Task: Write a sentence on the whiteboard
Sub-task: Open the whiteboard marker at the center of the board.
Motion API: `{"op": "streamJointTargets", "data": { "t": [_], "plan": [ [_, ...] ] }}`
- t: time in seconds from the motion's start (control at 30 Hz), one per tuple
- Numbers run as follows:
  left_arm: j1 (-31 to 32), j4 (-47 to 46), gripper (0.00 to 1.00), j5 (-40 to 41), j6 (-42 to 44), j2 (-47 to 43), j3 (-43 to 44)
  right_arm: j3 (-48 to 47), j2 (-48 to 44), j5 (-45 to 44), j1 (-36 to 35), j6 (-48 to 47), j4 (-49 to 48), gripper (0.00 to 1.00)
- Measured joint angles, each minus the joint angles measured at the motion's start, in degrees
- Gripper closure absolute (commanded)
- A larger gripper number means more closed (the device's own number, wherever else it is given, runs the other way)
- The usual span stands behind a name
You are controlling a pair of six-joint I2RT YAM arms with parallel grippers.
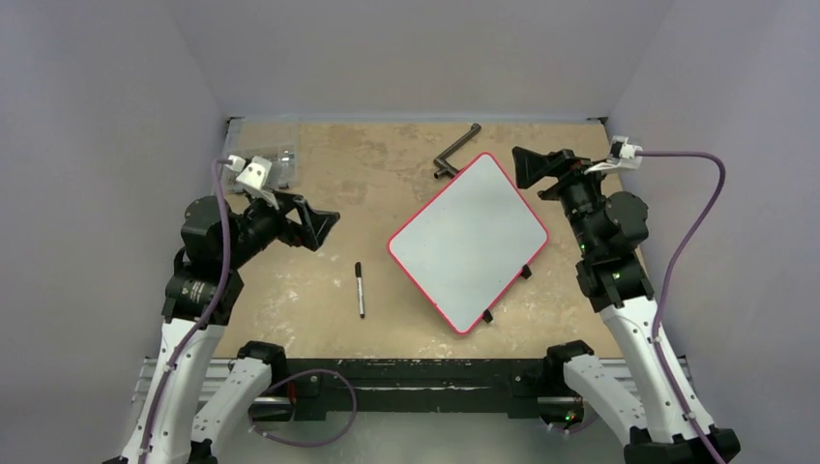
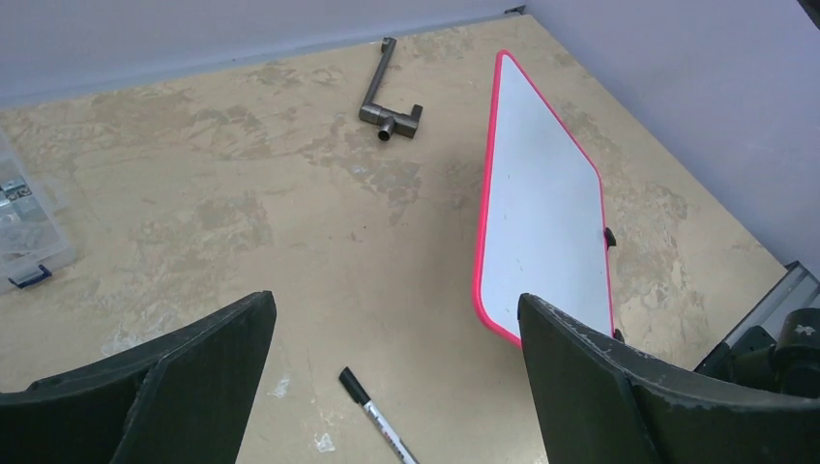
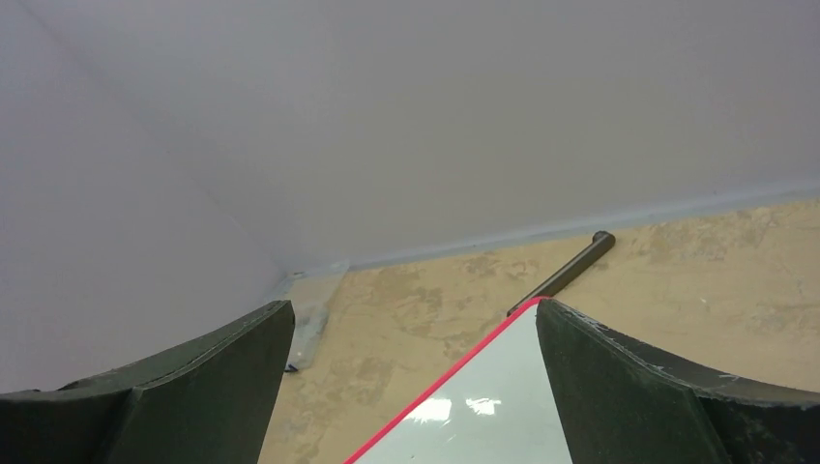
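- One whiteboard (image 1: 469, 237) lies flat on the table (image 1: 387, 164), right of centre and turned cornerwise. It is a rounded rectangle with a plain, smooth, pale grey-white face and a thin red rim.
- Two small black feet (image 1: 525, 272) stick out from its near right edge.
- One black marker (image 1: 360, 289), slim and capped, lies left of the board and apart from it.
- One dull metal crank handle (image 1: 456, 152), with a bent rod, lies just beside the board's far corner.
- One clear plastic box (image 1: 276, 166) sits at the far left.
- The tabletop is mottled tan and looks worn.
- There are two arms. The left gripper (image 2: 396, 309) is spread wide with nothing in it, above the table near the marker.
- The right gripper (image 3: 414, 314) is also released and empty, near the board's far right edge.
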State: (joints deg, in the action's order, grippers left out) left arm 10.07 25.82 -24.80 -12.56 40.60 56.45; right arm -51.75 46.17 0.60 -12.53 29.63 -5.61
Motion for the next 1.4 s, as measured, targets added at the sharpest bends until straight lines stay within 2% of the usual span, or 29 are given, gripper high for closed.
{"op": "streamJointTargets", "data": {
  "t": [0.4,0.47,0.6,0.87,1.13,1.4],
  "plan": [
    [3.4,2.6,0.08,2.2,1.4,5.0,0.1,4.0,-8.8,3.6,0.0,4.1,1.7,0.01],
    [5.6,4.0,0.1,4.9,2.2,6.9,0.4,4.5,-9.4,5.6,0.0,5.0,2.0,0.01],
    [10.9,8.4,0.21,10.2,2.4,10.8,2.3,5.4,-8.9,10.5,0.0,6.9,2.3,0.01],
    [13.7,12.0,0.27,15.7,-5.3,13.8,2.8,5.4,-4.0,16.7,-1.3,8.8,7.4,0.01],
    [15.7,11.5,0.33,22.1,-11.1,20.8,-2.1,3.9,-2.4,16.7,-4.7,5.9,14.9,0.01],
    [17.0,8.1,0.39,25.7,-14.2,26.1,-7.7,3.1,-3.6,16.7,-5.2,3.7,15.7,0.01]
  ]
}}
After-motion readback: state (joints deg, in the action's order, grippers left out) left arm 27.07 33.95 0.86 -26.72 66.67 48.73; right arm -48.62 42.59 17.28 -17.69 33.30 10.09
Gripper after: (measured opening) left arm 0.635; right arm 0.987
